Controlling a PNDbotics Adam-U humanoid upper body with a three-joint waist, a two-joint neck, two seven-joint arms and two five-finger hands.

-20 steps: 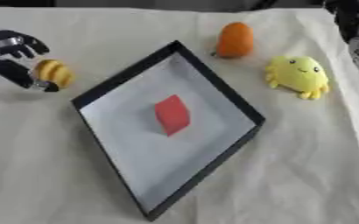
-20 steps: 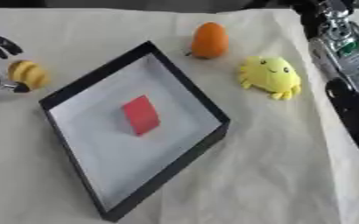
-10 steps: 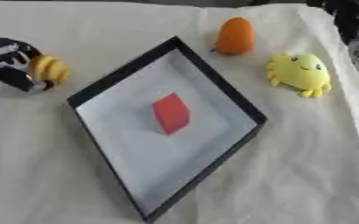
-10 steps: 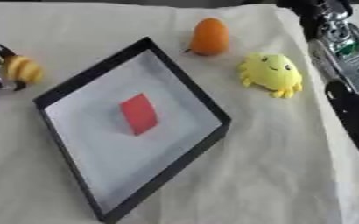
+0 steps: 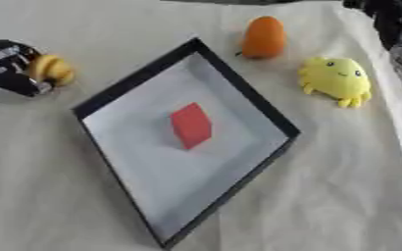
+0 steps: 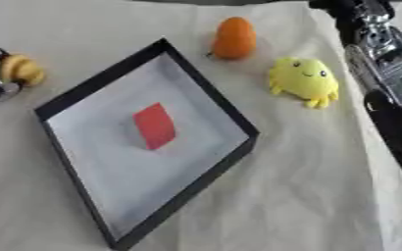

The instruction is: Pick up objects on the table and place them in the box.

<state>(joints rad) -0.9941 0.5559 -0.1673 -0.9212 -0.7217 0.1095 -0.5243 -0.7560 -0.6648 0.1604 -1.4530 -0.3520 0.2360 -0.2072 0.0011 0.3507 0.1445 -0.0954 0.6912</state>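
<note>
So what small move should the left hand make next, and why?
Probably lift the yellow toy clear of the cloth. The left hand looks curled around it beside the black box, which holds only a red block, so raising it should let it pass over the rim.

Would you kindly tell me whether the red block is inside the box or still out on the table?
Inside: the red block lies on the pale floor of the box, enclosed by its black walls.

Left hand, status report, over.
Left hand curled round yellow toy, left of box. Red block inside. Right hand visible. Path clear.
</note>
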